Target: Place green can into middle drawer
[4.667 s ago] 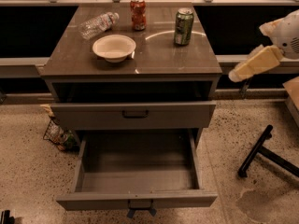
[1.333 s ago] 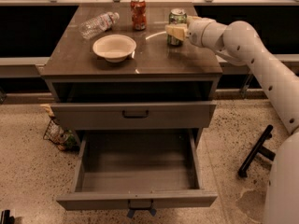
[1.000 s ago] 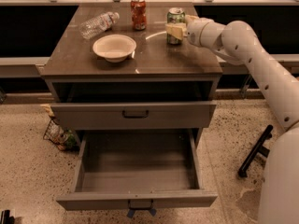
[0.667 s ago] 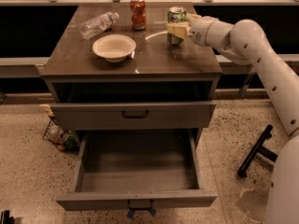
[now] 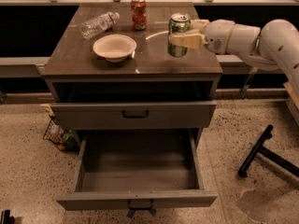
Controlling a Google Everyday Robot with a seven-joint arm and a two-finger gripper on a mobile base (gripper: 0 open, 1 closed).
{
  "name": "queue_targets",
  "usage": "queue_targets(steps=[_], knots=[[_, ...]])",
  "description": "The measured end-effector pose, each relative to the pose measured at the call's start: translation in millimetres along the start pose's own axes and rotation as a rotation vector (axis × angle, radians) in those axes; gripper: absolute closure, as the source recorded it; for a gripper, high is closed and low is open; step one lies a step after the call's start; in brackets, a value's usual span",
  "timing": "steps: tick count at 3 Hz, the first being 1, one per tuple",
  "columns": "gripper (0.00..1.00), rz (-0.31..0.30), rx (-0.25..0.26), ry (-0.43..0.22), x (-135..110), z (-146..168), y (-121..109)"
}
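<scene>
The green can (image 5: 178, 28) is upright over the right side of the cabinet top (image 5: 154, 59). My gripper (image 5: 181, 32) reaches in from the right and is shut on the can, with a cream finger (image 5: 188, 40) across its front. The can seems to hang just above the surface. The middle drawer (image 5: 138, 171) is pulled wide open below, plain grey inside, with its front (image 5: 135, 200) towards me.
A red-orange can (image 5: 138, 13), a lying plastic bottle (image 5: 99, 24) and a white bowl (image 5: 114, 46) are on the top. A shallower drawer front with a black handle (image 5: 135, 113) sits above the open drawer. A wire basket (image 5: 58, 135) is on the floor left, a chair base (image 5: 261, 153) right.
My arm came in from the right and took hold of the green can. Since the last earlier frame the can has shifted with the gripper toward the cabinet's front edge.
</scene>
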State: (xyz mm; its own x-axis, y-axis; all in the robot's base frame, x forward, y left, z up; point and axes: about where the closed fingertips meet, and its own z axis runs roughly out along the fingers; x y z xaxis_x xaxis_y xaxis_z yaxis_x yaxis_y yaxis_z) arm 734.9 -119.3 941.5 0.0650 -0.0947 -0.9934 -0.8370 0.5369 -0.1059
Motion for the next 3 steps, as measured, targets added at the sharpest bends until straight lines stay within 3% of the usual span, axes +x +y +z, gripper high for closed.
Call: queue_targets(steps=[1,2,3], knots=[[1.00,-0.036,-0.137,-0.031,-8,-27,36],[1.00,-0.041,-0.196,-0.025,-6,-29,52],[1.00,-0.005,-0.216,-0.034,-1,-28,69]])
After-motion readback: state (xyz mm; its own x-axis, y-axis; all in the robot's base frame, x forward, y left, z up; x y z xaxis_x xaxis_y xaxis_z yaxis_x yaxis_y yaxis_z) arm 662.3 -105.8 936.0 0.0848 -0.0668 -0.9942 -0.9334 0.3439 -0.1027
